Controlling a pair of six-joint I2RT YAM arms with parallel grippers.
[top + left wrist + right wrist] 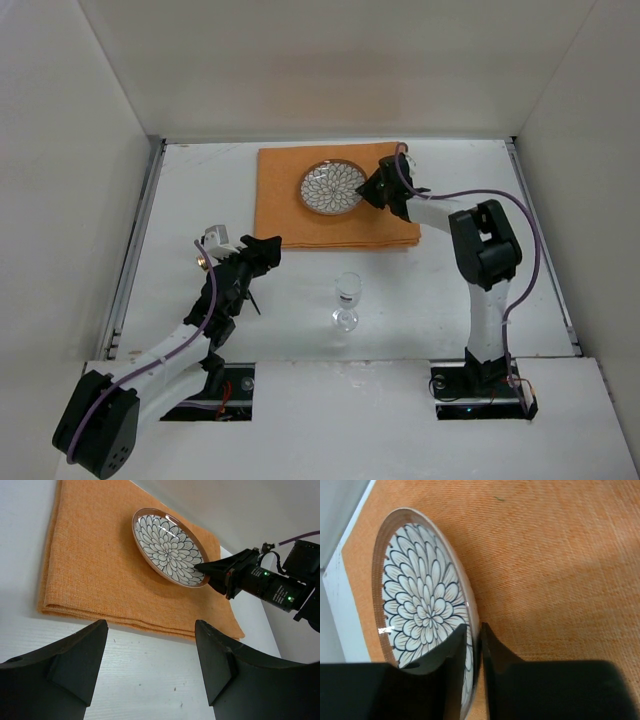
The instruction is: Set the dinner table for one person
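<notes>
The white worktop [200,200] fills the floor of a walled enclosure and carries everything in view. At its far middle lies a folded orange cloth placemat [285,205], flat, with its layered edges showing at the near side in the left wrist view [100,565]. Near the middle of the placemat sits 1 round plate [333,187] with a brown rim and a dark petal pattern on white.

The right arm reaches forward from its base and bends left over the placemat, so the right claw [372,192] meets the plate at its right edge. From the right wrist camera the 2 fingers stand almost together, with only a narrow slot between them, and the plate's rim [420,595] runs into that slot: 1 finger over the patterned inside, the other on the outside above the cloth [560,555]. Whether the fingers press on the rim or stand just off it cannot be told. The left wrist view shows the same claw tip [197,566] at the plate's edge [167,545].

The left claw [268,248] hovers over bare worktop just off the placemat's near left corner, pointing toward the plate. Its 2 fingers [75,665] stand wide apart with nothing between them.

A clear stemmed wine glass [347,298] stands upright on the worktop in front of the placemat, between the 2 arms and apart from both claws.
</notes>
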